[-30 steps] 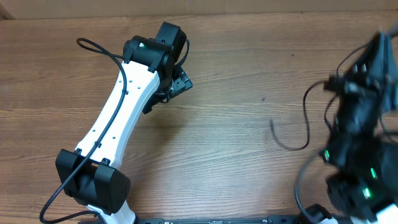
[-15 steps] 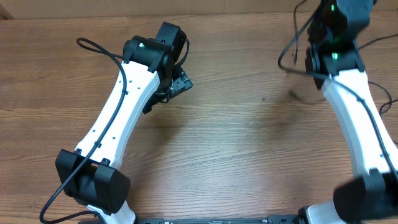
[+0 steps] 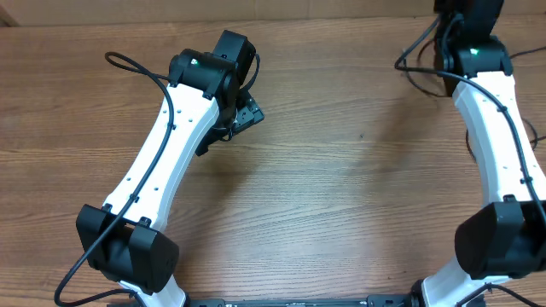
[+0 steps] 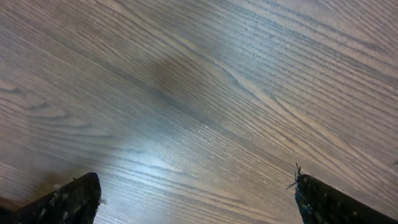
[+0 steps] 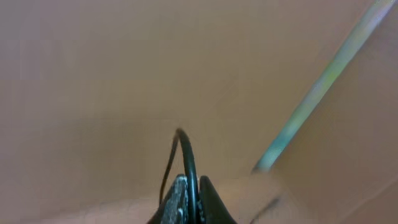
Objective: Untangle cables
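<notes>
From my station, the left gripper (image 4: 196, 198) has its jaws spread wide, with one black fingertip in each lower corner of its wrist view. Only the brown wood-grain table (image 3: 341, 188) shows between them, and it grasps nothing. Overhead, that white arm with black joints lies across the left half of the table, its gripper near the far middle-left.

The right gripper (image 5: 191, 191) is pinched tight on a thin black flexible cable (image 5: 186, 155). The cord rises out of the closed fingertips and bends over in a small arch just above them. Behind it the wrist view is a blurred tan, crossed on the right by a slanting pale greenish strip (image 5: 323, 87) that I cannot identify.

In the overhead view the right arm reaches to the table's far right corner, and its wrist is cut off by the top edge. Thin black loops of the cable hang beside the wrist on its left, above the wood. I cannot make out any plug ends.
</notes>
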